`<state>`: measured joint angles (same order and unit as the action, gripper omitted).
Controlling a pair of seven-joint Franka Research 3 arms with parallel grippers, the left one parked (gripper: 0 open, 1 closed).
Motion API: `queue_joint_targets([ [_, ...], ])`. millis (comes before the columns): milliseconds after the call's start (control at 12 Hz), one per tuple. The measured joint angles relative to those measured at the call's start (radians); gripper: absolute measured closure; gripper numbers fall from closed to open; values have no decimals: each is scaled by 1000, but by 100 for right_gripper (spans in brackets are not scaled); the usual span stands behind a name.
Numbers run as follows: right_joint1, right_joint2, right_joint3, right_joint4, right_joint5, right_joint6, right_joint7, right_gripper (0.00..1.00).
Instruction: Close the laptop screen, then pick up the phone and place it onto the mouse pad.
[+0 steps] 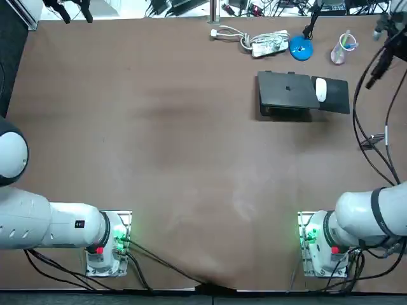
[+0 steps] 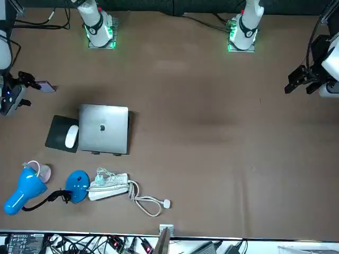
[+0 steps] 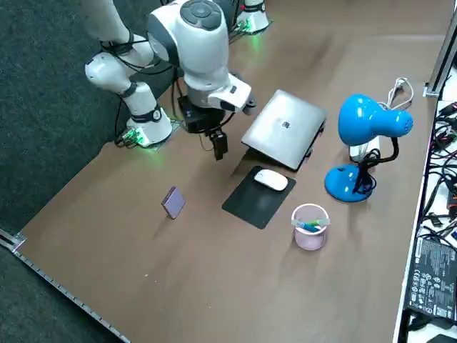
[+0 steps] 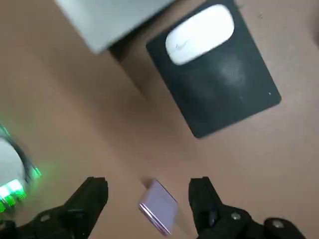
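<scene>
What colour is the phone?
The small flat phone is pale purple, clearest in the right wrist view, framed by the open right gripper.

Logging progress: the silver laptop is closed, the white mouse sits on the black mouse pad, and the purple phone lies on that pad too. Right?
Not quite. The purple phone lies on the bare table, apart from the black mouse pad; the right side view shows it. The open right gripper hovers near it. The rest holds.
</scene>
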<state>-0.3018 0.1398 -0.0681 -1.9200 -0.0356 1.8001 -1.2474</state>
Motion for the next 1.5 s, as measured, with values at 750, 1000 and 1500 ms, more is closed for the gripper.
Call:
queue_joint_targets([
  [750, -144, -117, 0, -309, -94, 306, -557, 0],
  [1000, -177, -109, 1, -369, -94, 347, -672, 0],
  [1500, -251, -107, 1, -482, -95, 521, -846, 0],
])
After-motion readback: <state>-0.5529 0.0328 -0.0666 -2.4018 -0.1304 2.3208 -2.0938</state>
